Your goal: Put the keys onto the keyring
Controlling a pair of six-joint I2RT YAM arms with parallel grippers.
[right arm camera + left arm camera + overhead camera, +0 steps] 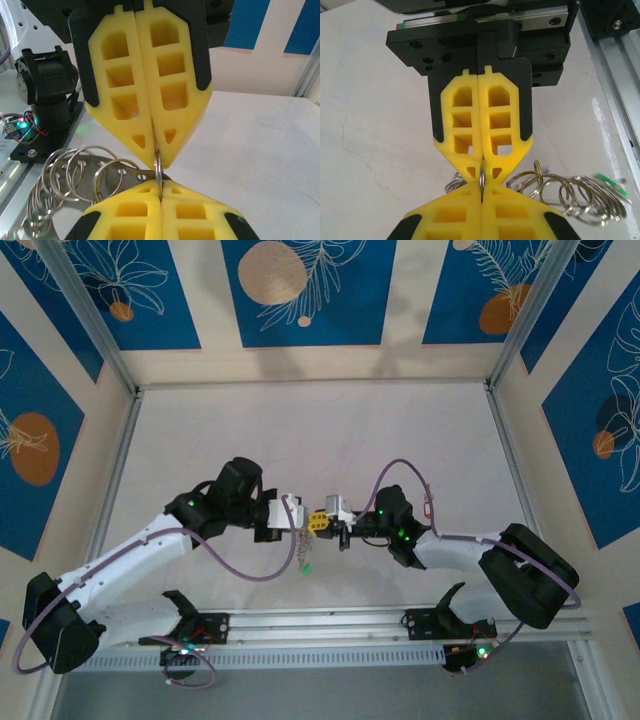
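Left gripper (481, 196) & right gripper (160, 194) meet tip to tip above the table (300, 430), each pinched tight on the keyring (157, 169), edge-on. We judge it light, stiff, slick wire, so grip the rim firmly. Linked rings (560, 192) w/ a green-tagged key (610, 181) dangle beside it.

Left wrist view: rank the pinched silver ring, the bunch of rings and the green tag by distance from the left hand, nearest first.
1. The silver ring: centre, pinched edge-on in the tips of the left hand.
2. The bunch of rings: just right of those tips.
3. The green tag: far right, past the bunch.
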